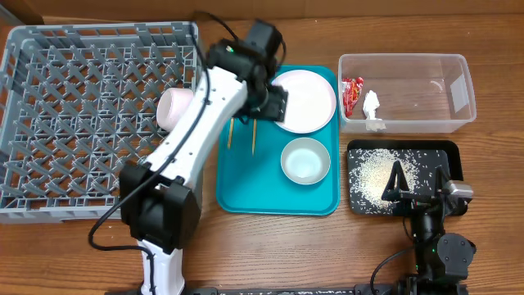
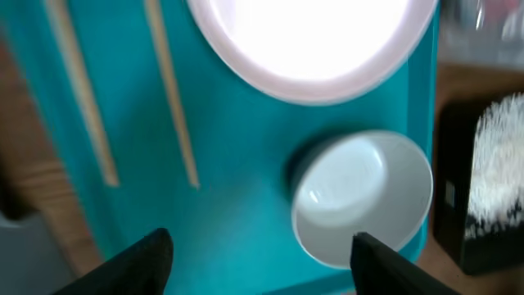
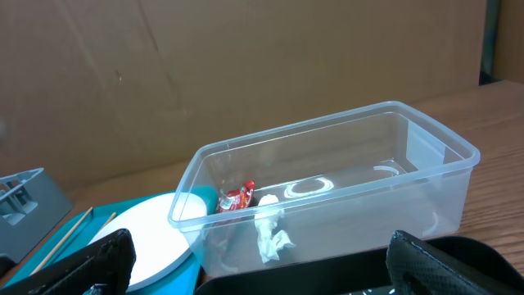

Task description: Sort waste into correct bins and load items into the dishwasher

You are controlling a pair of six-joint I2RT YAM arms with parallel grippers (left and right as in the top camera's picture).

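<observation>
My left gripper point(image 1: 275, 102) hangs open and empty over the teal tray, by the left rim of the round white plate point(image 1: 304, 100). In its wrist view the open jaws point(image 2: 262, 264) frame the tray below the plate point(image 2: 311, 41), with a pale bowl point(image 2: 362, 197) by the right finger and two chopsticks point(image 2: 172, 98) at the left. A second pale bowl point(image 1: 174, 108) lies in the grey dish rack point(image 1: 82, 106). The clear tub point(image 1: 405, 92) holds the red wrapper point(image 1: 353, 93) and the white tissue point(image 1: 371, 106). Rice point(image 1: 377, 172) lies in the black tray point(image 1: 446, 156). My right gripper point(image 1: 413, 194) is open over it.
The teal tray point(image 1: 246, 188) sits between the rack and the bins. The right wrist view shows the tub point(image 3: 327, 188), the wrapper point(image 3: 240, 197), the tissue point(image 3: 270, 233) and a cardboard wall behind. The left arm crosses the rack's right edge.
</observation>
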